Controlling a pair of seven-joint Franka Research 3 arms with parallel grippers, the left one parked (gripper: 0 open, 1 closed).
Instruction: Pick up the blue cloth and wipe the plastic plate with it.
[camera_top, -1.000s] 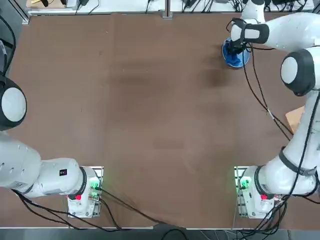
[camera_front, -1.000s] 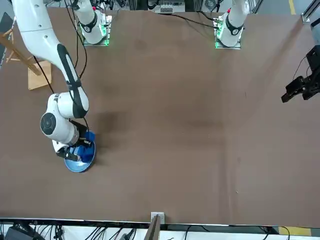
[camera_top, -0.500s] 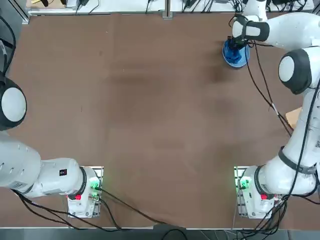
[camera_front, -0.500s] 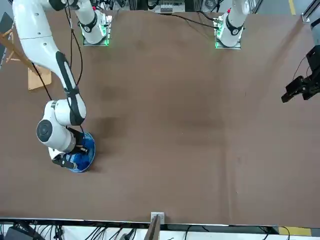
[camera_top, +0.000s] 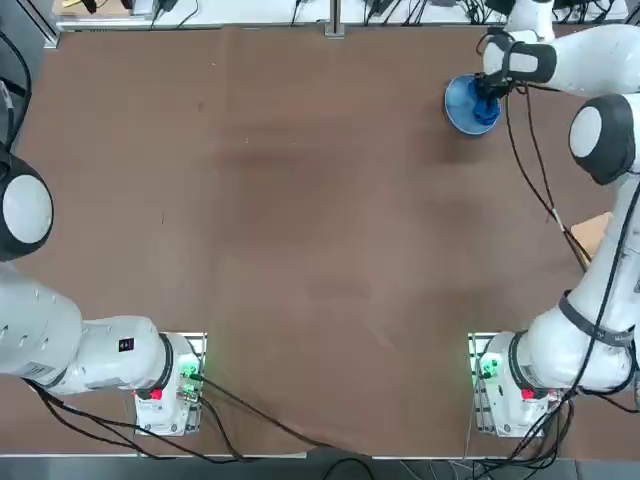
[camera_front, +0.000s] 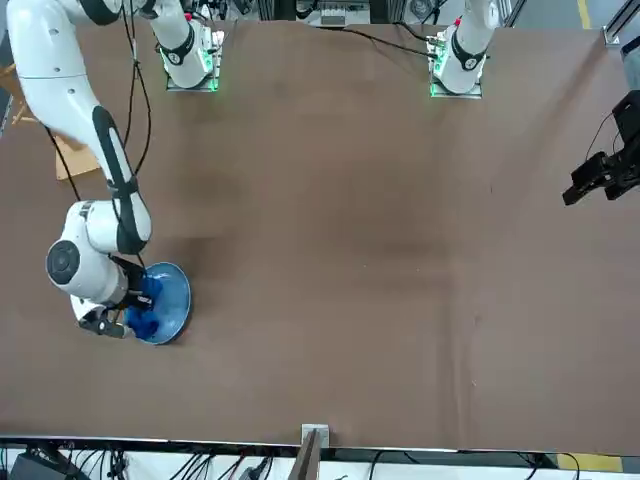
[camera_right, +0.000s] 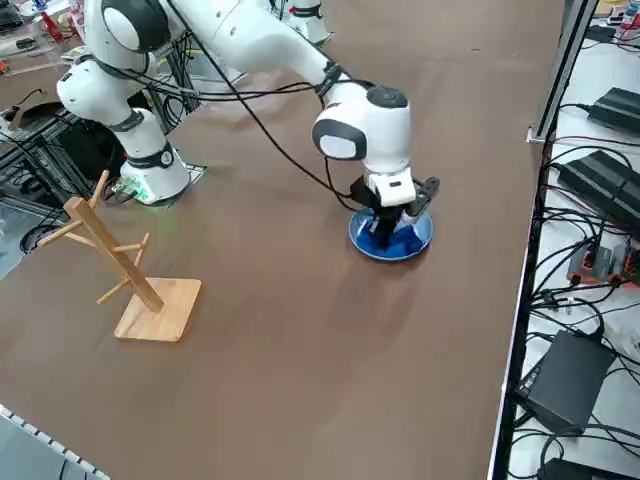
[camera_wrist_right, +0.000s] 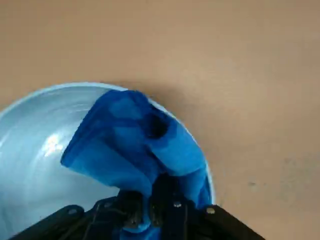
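Working from the left of the front view, I am seeing my right hand (camera_front: 128, 318) sitting low over the near-left part of the tabletop (camera_front: 340, 250), its fingers pinched tight on the blue cloth (camera_front: 142, 312). The cloth is bunching on the left part of the plastic plate (camera_front: 172, 300), with bare light-blue plate showing to the right of it.

In the wrist view the cloth (camera_wrist_right: 132, 145) is draping from between the fingers as a crumpled fold, lying across the plate (camera_wrist_right: 35, 150) and reaching its rim on one side.

I am judging the cloth soft and limp: it is folding wherever it is pushed, so only the wad just under the fingers is going to press usefully, and the loose tail is likely to trail. The pinch near a gathered edge looks like the right place to hold it.

The plate looks light, smooth and shallow-rimmed, with nothing pinning it down, so I am expecting it to slide or tip on the tabletop if I am bearing sideways against the rim. Gentle downward pressure near its middle seems safer.
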